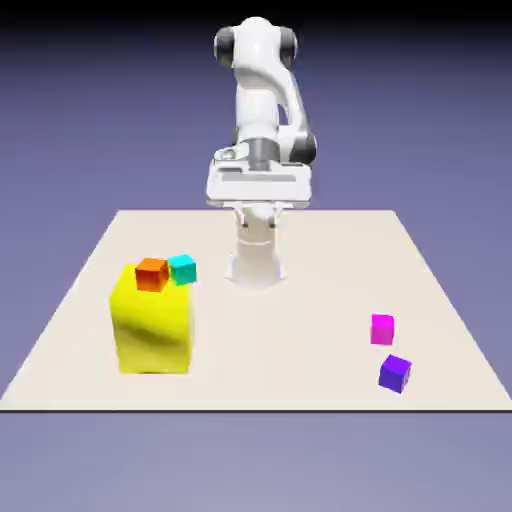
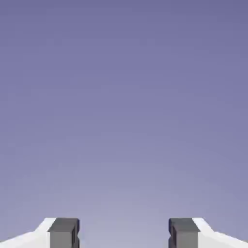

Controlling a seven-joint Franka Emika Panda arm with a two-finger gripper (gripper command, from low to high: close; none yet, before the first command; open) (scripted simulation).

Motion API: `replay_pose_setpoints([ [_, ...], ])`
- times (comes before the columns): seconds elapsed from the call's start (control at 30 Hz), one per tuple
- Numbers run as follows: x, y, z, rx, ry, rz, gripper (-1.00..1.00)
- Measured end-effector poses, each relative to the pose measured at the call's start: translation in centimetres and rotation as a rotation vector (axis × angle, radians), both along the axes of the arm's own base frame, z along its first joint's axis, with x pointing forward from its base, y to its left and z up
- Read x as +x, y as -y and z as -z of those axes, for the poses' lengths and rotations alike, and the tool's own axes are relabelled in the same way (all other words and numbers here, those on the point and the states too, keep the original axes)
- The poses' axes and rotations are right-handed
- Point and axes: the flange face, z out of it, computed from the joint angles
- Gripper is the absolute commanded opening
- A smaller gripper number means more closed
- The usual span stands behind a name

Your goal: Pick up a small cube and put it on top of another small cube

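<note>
Four small cubes show in the exterior view. An orange cube [image 1: 151,273] sits on top of a large yellow block [image 1: 152,330] at the left. A cyan cube [image 1: 182,268] shows at that block's far right corner; I cannot tell whether it rests on the block or stands behind it. A magenta cube [image 1: 382,328] and a purple cube [image 1: 395,373] lie apart on the table at the right. My gripper [image 1: 257,203] hangs high at the back, near the arm's base, far from every cube. In the hand view the gripper [image 2: 123,235] is open with only backdrop between its fingertips.
The beige table [image 1: 280,350] ends in a front edge just below the yellow block and the purple cube. The arm's white base [image 1: 256,262] stands at the table's far middle, right of the cyan cube.
</note>
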Motion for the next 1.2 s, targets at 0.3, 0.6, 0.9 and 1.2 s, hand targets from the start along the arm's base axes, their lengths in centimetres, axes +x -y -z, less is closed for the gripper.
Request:
replay_pose_setpoints([
  [0.3, -0.4, -14.6, 11.7, -0.219, -0.279, -0.580, 0.00],
  [0.6, -9.2, -27.0, 24.1, -0.409, -0.514, -1.204, 0.00],
  [0.9, -9.6, -28.0, 31.5, -0.415, -0.522, -1.227, -1.00],
  [1.2, -9.4, -27.1, 24.4, -0.413, -0.524, -1.218, -1.00],
])
